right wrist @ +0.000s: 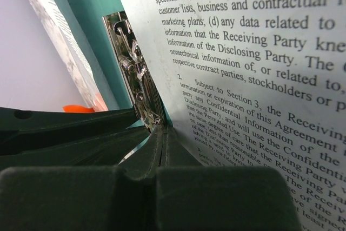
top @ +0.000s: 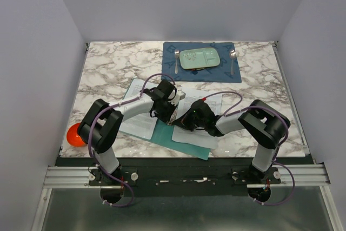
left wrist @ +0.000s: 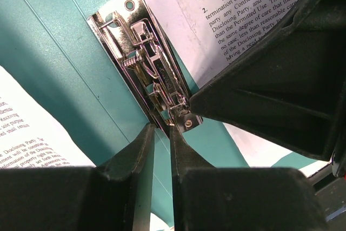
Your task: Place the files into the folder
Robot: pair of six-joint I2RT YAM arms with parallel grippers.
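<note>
The teal folder (top: 162, 132) lies open on the marble table, with a printed white sheet (top: 138, 117) on its left leaf and another (top: 197, 133) on its right leaf. A shiny metal clip (left wrist: 146, 63) sits along the crease and also shows in the right wrist view (right wrist: 132, 74). My left gripper (left wrist: 162, 131) has its jaws almost together at the clip's near end, seemingly pinching it. My right gripper (right wrist: 164, 128) is shut, its tips touching the same clip end beside the right sheet (right wrist: 259, 68). Both grippers meet over the crease in the top view, left (top: 172, 116) and right (top: 183, 121).
A dark blue placemat (top: 201, 74) at the back holds a pale green plate (top: 200, 58), a fork (top: 177, 60) and a spoon (top: 233, 60). An orange object (top: 74, 135) lies at the table's front left edge. White walls close in three sides.
</note>
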